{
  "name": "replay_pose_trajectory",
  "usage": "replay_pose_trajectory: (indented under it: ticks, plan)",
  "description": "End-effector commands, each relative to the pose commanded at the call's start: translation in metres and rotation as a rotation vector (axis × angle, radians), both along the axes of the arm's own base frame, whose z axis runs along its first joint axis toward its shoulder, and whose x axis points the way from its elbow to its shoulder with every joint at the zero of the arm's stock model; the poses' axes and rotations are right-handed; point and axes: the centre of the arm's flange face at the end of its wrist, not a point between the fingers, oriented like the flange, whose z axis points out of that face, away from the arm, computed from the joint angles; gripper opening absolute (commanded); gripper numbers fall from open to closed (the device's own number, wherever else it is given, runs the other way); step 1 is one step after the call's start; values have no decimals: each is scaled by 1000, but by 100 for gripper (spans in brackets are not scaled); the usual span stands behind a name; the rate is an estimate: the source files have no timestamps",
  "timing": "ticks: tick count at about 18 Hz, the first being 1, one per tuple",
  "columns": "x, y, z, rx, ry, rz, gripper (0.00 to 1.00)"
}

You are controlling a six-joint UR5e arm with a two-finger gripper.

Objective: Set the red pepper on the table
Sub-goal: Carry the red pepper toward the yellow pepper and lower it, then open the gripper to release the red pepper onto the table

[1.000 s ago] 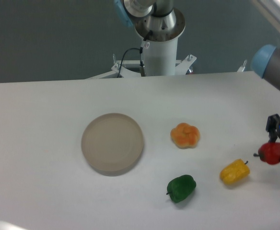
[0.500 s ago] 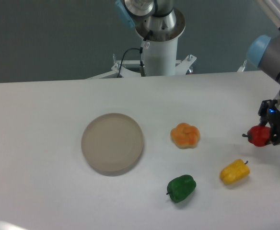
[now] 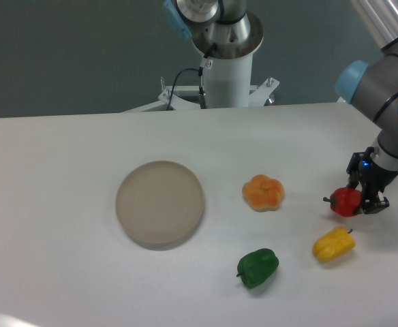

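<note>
Red is what I track first: the red pepper (image 3: pixel 346 202) sits clamped in my end effector (image 3: pixel 363 197), and over the last second it has travelled leftward across the desk (image 3: pixel 63 163), from the far right edge of view to a spot just up and right of the yellow pepper (image 3: pixel 334 244). A second ago it was slightly above the yellow pepper and well to its right; half a second ago it was already higher and closer in; now it is above the yellow one, stem pointing left toward the orange pepper (image 3: pixel 263 192). I judge this as the carry phase, with the pepper being brought inboard to a free patch of desk. Whether it touches the surface I cannot tell; it looks very low, with only a faint shadow under it.

From this single fixed camera, the arm comes in from the upper right, its blue-capped joint above the yellow pepper and the wrist angled down and left. The fingers close narrowly around the pepper's right side. Relative to the yellow pepper, the green pepper (image 3: pixel 257 267) lies to the left and lower, and the plate (image 3: pixel 159 202) is far left; neither has moved.

My next call would be lowering and releasing.
</note>
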Motion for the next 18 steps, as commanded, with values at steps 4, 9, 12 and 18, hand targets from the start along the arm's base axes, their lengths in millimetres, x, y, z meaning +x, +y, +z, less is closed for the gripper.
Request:
replay_pose_trajectory:
  ticks: [4, 9, 12, 18]
  plan:
    - [-4, 7, -12, -1, -7, -9, 43]
    - [-10, 1, -15, 17, -15, -5, 46]
    - [-9, 1, -16, 17, -16, -5, 54]
    - [-15, -2, 3, 41, 0, 25, 100]
